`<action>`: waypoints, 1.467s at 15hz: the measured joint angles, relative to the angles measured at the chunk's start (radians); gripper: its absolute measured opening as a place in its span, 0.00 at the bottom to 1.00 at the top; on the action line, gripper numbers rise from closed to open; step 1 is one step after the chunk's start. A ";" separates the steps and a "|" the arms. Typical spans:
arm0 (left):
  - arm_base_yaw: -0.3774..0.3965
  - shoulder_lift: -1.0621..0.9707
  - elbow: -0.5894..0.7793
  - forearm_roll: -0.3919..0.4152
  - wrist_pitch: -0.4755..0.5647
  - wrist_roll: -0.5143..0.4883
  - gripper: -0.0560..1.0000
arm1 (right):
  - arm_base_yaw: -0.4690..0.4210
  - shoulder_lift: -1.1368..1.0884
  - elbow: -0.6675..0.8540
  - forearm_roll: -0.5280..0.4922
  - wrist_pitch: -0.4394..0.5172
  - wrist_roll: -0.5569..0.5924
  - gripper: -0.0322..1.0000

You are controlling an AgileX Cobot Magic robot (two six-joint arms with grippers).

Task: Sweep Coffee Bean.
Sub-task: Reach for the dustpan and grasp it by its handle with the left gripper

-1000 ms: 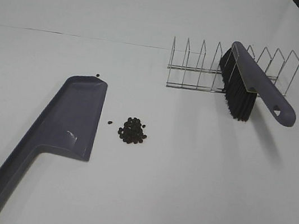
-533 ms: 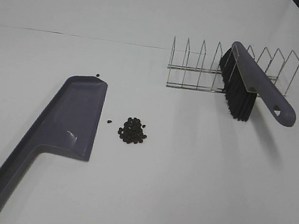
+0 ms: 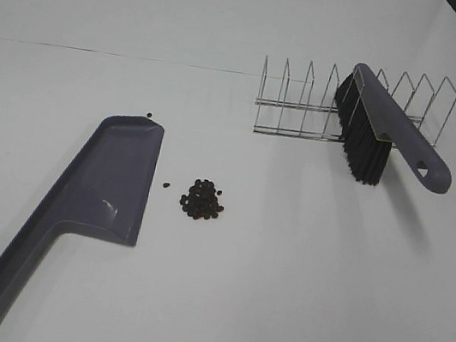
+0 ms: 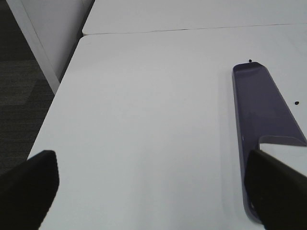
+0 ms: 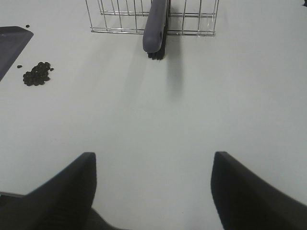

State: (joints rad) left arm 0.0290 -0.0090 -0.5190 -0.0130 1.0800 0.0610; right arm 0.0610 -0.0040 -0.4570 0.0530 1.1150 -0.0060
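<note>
A small heap of dark coffee beans (image 3: pixel 202 200) lies on the white table, just right of the purple-grey dustpan (image 3: pixel 94 193); stray beans (image 3: pixel 149 116) lie near the pan's far end. The beans also show in the right wrist view (image 5: pixel 37 73). A purple-grey brush (image 3: pixel 386 131) with black bristles leans in a wire rack (image 3: pixel 308 101). The exterior view shows neither gripper. My left gripper (image 4: pixel 153 184) is open above bare table left of the dustpan (image 4: pixel 261 115). My right gripper (image 5: pixel 153 187) is open, well short of the brush (image 5: pixel 156 28).
The table's left edge (image 4: pixel 57 96) drops to a dark floor beside the left gripper. A seam (image 3: pixel 108 54) crosses the table behind the dustpan. The rack stands at the back right.
</note>
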 joint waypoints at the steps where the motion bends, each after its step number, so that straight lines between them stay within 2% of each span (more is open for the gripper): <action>1: 0.000 0.000 0.000 -0.002 0.000 0.000 0.96 | 0.000 0.000 0.000 0.000 0.000 0.000 0.60; 22: 0.000 0.000 0.000 -0.003 0.000 0.000 0.96 | 0.000 0.000 0.000 0.000 0.000 0.000 0.60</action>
State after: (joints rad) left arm 0.0290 -0.0090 -0.5190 -0.0160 1.0800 0.0610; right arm 0.0610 -0.0040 -0.4570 0.0530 1.1150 -0.0060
